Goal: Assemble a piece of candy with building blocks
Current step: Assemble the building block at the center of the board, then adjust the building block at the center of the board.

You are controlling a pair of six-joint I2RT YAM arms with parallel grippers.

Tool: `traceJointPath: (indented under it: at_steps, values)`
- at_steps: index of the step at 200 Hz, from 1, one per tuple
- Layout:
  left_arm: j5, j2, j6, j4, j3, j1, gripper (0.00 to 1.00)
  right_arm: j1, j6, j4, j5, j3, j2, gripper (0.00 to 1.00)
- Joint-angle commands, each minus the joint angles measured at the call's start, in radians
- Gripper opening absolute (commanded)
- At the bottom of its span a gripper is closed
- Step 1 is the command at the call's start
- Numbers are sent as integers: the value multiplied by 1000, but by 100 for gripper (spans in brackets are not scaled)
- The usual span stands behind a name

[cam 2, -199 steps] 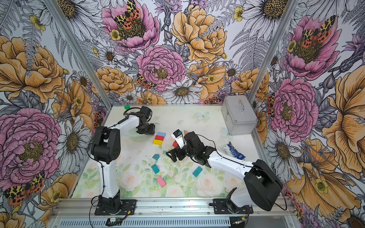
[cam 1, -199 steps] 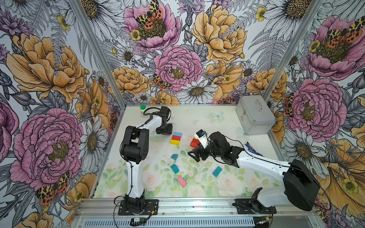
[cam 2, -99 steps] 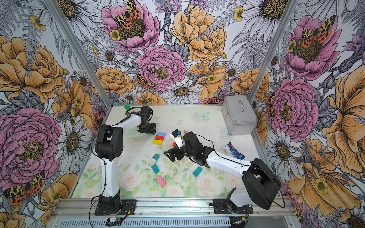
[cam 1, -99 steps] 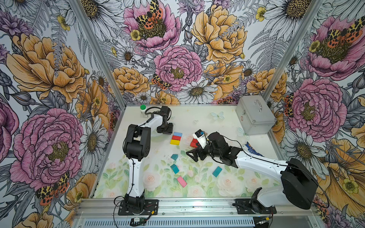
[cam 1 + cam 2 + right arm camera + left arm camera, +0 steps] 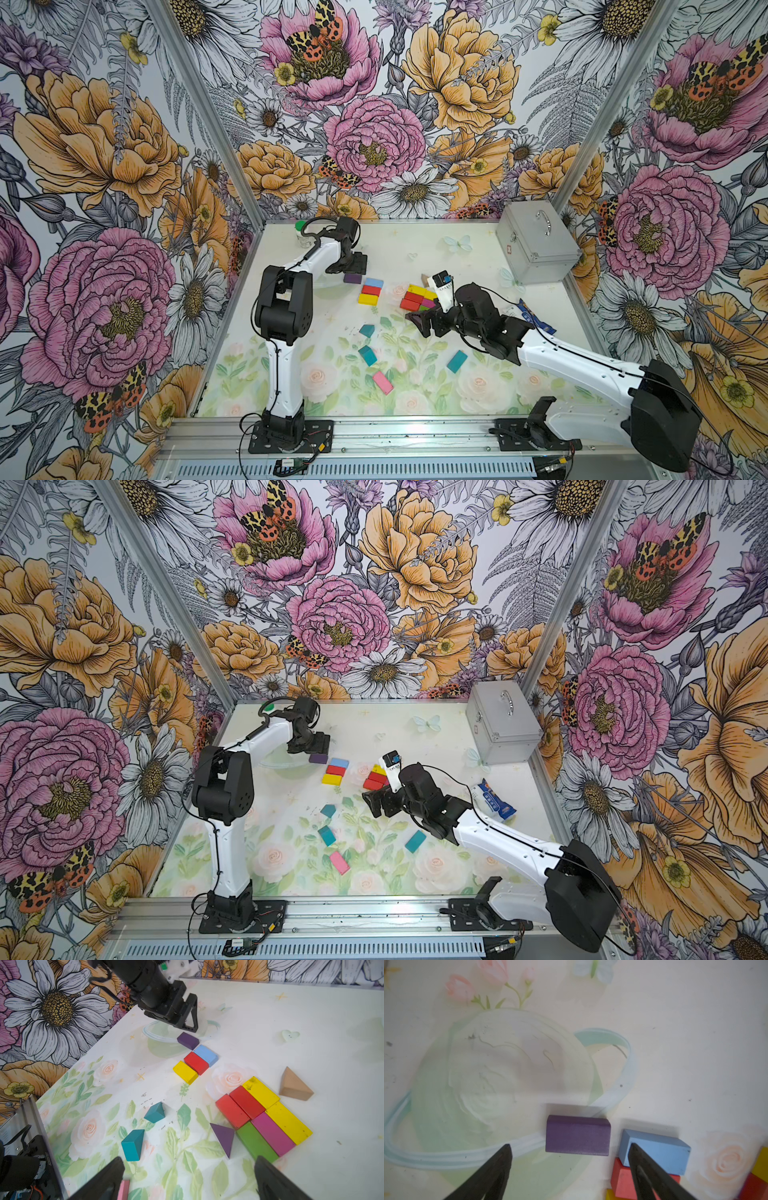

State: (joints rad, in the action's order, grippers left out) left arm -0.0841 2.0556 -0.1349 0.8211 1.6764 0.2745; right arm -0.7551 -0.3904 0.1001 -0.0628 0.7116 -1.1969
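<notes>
Only blurred print on snack packet (image 5: 493,799)

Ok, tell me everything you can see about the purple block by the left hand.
The purple block is a small rectangular brick, matte dark purple, seemingly painted wood, with softly rounded edges. It lies flat on the table, over a printed pale green shape, just apart from the light blue block beside it. The open left hand hovers with a finger to each side, neither touching it.
</notes>
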Motion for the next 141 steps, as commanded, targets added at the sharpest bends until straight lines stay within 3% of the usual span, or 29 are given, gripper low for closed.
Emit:
traceJointPath:
  at_steps: [1, 28, 44, 67, 121, 141]
  values:
    - [-35, -183, -37, 0, -15, 79, 88, 5, -115, 161, 139, -49, 68, 98]
    - [19, -328, -55, -2, -82, 206, 90, 4, -226, 282, 186, -118, 132, 98]
    - [82, -362, -66, -9, -123, 275, 90, 4, -280, 307, 186, -161, 151, 97]
    - [78, -379, -70, -40, -185, 365, 90, 3, -326, 312, 152, -187, 129, 96]
    - [141, -463, -109, -138, -322, 402, 89, -11, -411, 331, 105, -209, 86, 92]
    - [146, -496, -109, -150, -339, 402, 88, -17, -414, 328, 103, -211, 69, 86]
